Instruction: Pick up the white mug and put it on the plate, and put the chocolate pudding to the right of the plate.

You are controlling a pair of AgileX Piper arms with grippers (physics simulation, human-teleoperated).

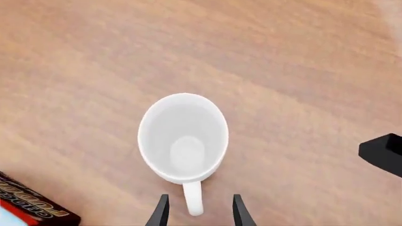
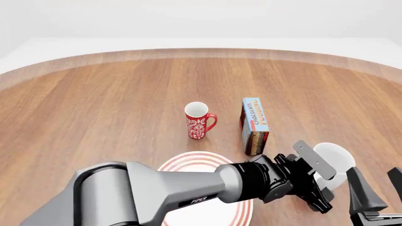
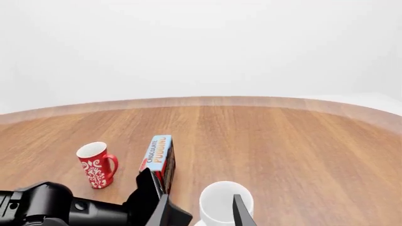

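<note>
A: Four items logged on the wooden table (image 2: 100, 103), plus both grippers. Item 1, white mug (image 1: 182, 137): upright, mouth up, seen from above in left wrist view. Position rel. to fingers?

B: Left gripper (image 1: 197, 212) is held above the mug. Its fingers (image 1: 160, 213) are spread apart, nothing gripped; the mug's handle (image 1: 193, 197) is seen between the two tips. Contact w/ handle can't be told from that view.

A: Item 2, chocolate pudding (image 2: 253, 125)?

B: Box stood on end, blue face up-front, beyond the left fingers in front view, close to the white mug but apart from it. One corner is also seen at the edge of left wrist view.

A: Item 3, plate (image 2: 188, 162)?

B: Red-ringed, flat on the table, largely covered by the left arm (image 2: 157, 193) crossing over it. Not under the fingers; the mug is off to its right, on bare wood.

A: Item 4?

B: Red mug (image 2: 199, 120), upright, well beyond the plate, left of the pudding box, far from either set of fingers.

A: Right gripper (image 3: 199, 212)?

B: Fingers parted, nothing held. White mug is seen just ahead of the tips, partly between them in right wrist view; no contact is shown.
</note>
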